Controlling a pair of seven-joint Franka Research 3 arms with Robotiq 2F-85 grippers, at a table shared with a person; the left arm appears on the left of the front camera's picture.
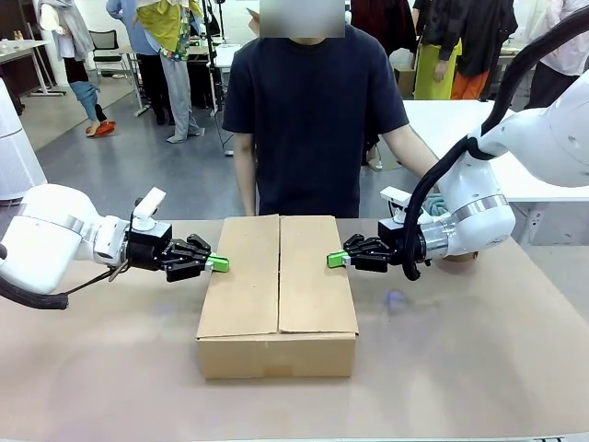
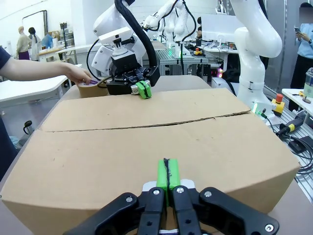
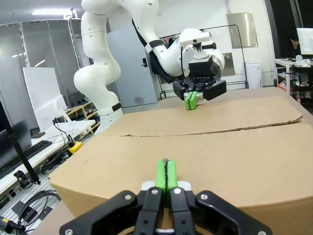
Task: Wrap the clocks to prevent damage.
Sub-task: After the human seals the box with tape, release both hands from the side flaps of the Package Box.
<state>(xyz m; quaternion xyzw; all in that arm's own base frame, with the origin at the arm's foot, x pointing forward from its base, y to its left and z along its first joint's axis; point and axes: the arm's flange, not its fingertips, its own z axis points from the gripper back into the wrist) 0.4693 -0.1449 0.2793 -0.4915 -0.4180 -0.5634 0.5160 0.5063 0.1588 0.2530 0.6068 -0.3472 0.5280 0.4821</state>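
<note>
A closed brown cardboard box (image 1: 278, 276) lies in the middle of the table, its two top flaps meeting along a centre seam. My left gripper (image 1: 219, 265) is shut, its green pads at the box's left top edge. Opposite it, my right gripper (image 1: 336, 260) is also shut, at the right top edge. From the left wrist, the shut left gripper (image 2: 167, 176) hovers just over the near flap, with the right gripper (image 2: 143, 90) across the box. The right wrist view mirrors this: right gripper (image 3: 166, 175) near, left gripper (image 3: 191, 99) far. The clocks are out of view.
A person in a dark shirt (image 1: 313, 110) stands at the far side of the table. One hand (image 2: 80, 76) rests on a small brown box (image 2: 90, 89) behind my right arm. White tables and other equipment stand beyond.
</note>
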